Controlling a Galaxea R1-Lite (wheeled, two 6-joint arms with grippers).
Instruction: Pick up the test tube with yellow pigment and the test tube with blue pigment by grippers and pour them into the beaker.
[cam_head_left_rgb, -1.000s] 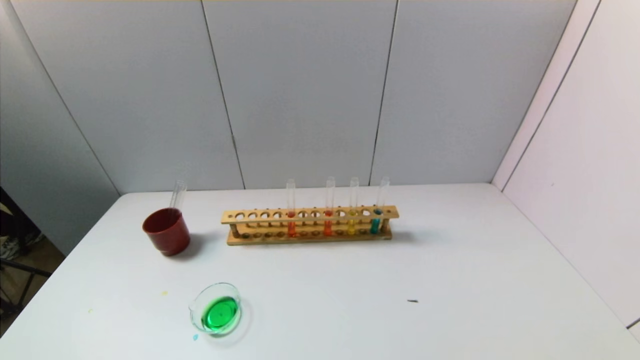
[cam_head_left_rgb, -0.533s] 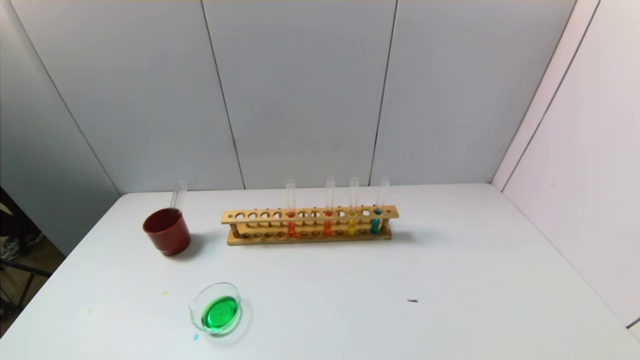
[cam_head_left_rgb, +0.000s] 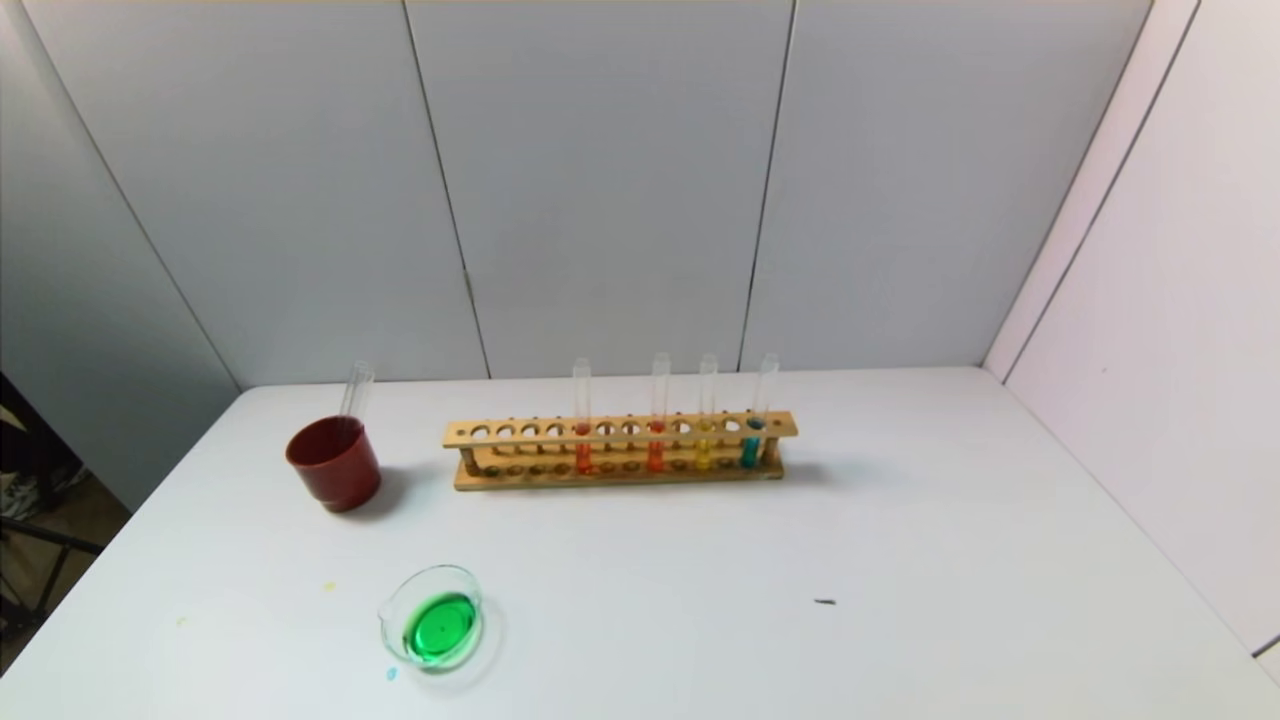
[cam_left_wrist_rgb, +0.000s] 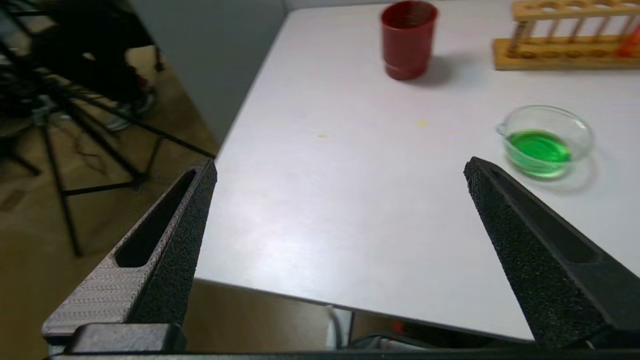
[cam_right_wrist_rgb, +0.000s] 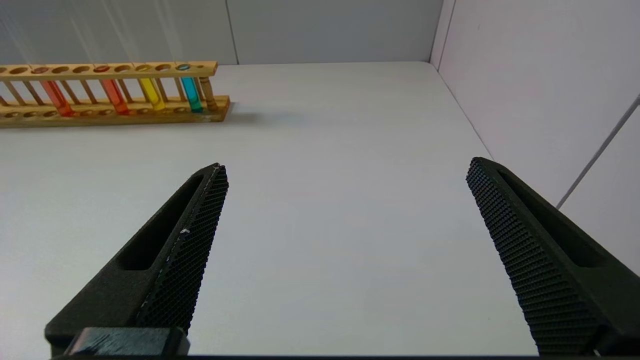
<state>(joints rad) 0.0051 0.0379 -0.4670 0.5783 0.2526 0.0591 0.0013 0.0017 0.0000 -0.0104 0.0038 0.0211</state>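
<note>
From the head view, your beaker (cam_head_left_rgb: 436, 626) at the near left of the bench (cam_head_left_rgb: 900, 560) already holds green liquid, while one yellow tube (cam_head_left_rgb: 705, 432) and one blue tube (cam_head_left_rgb: 757, 428) stand racked. The left end effector (cam_left_wrist_rgb: 340, 175) hangs wide open and empty over the near left bench edge. The right end effector (cam_right_wrist_rgb: 345, 175), equally open and empty, sits near right, well apart from the rack (cam_right_wrist_rgb: 112, 95), so judge pouring either finished or unstarted.

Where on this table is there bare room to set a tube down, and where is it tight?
Widest bare patch: the table right of the rack, out to the side wall. Also open: the strip in front of the rack, right of the beaker. Tighter: the left part, between red cup, rack and beaker.
</note>
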